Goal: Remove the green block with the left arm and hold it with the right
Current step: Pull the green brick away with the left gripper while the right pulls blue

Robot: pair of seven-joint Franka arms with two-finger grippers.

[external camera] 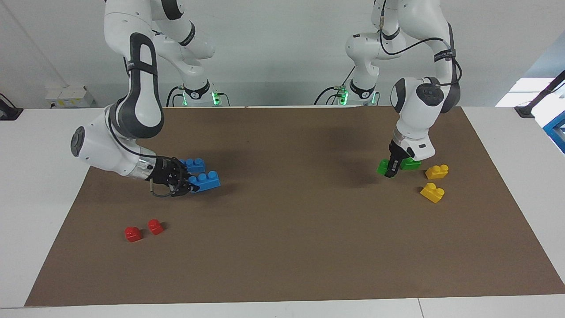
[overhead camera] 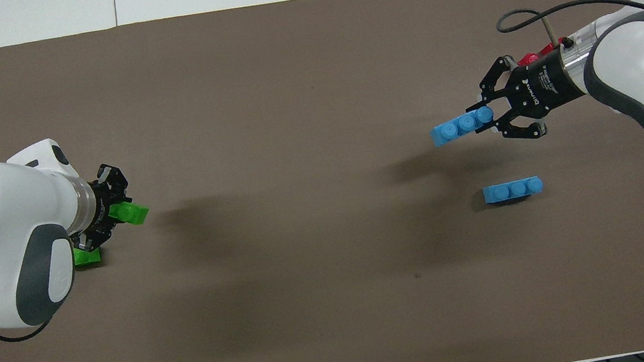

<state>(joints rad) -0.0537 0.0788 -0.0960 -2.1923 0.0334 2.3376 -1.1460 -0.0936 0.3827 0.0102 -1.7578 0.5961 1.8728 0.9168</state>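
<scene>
The green block [external camera: 382, 167] [overhead camera: 131, 213] sits tilted between the slim black fingers of my left gripper [external camera: 391, 172] [overhead camera: 113, 213], which is shut on it low over the mat at the left arm's end. I cannot tell whether the block still touches the mat. A like green brick [external camera: 411, 164] [overhead camera: 87, 257] lies on the mat right beside it, partly hidden by the wrist. My right gripper [external camera: 192, 186] [overhead camera: 489, 118], the one with the wire loop, is shut on one end of a blue three-stud brick [external camera: 206, 181] [overhead camera: 459, 126] held above the mat at the right arm's end.
A second blue brick [external camera: 194, 164] [overhead camera: 513, 189] lies on the brown mat [external camera: 287, 247] nearer the robots than the right gripper. Two yellow bricks [external camera: 437, 171] [external camera: 432, 192] rest beside the green ones, farther from the robots. Two red bricks [external camera: 133, 234] [external camera: 155, 226] lie farther out than the blue ones.
</scene>
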